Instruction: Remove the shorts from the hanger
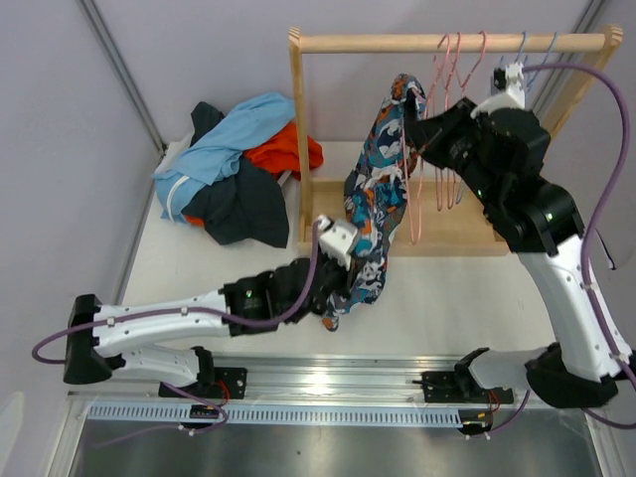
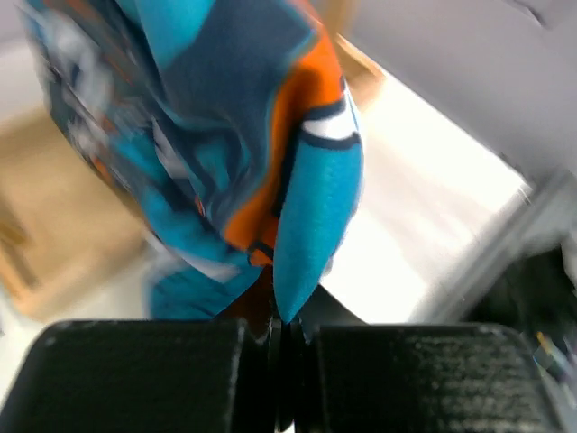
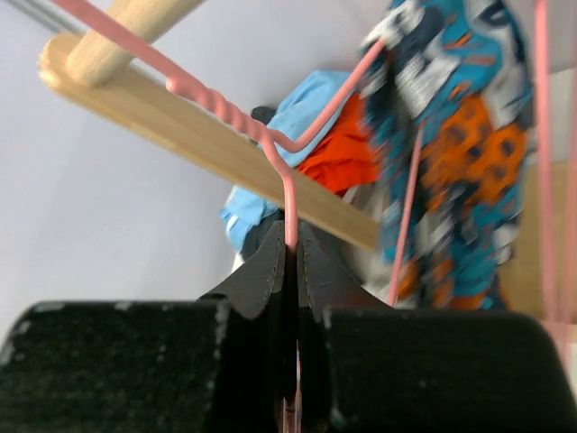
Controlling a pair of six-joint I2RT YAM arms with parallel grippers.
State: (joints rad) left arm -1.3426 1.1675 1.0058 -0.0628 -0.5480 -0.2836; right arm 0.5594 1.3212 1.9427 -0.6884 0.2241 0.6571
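Note:
The cartoon-print shorts (image 1: 376, 204) hang from a pink wire hanger (image 1: 413, 204) on the wooden rack. My left gripper (image 1: 348, 266) is low beside them, shut on a fold of the shorts' lower edge (image 2: 311, 225); its jaws (image 2: 287, 329) are pressed together on the blue cloth. My right gripper (image 1: 411, 125) is up near the top of the shorts, shut on the hanger wire (image 3: 290, 203), which runs straight down between its fingertips (image 3: 291, 257). The printed shorts (image 3: 451, 153) show to the right in the right wrist view.
The wooden rod (image 1: 417, 44) carries more pink hangers (image 1: 452, 70) and pale blue hangers (image 1: 537, 50). Light blue shorts (image 1: 234, 139), orange-red shorts (image 1: 288, 151) and dark shorts (image 1: 243, 204) lie heaped on the table, left of the rack's post (image 1: 297, 139). The rack base (image 1: 447, 238) lies under the hangers.

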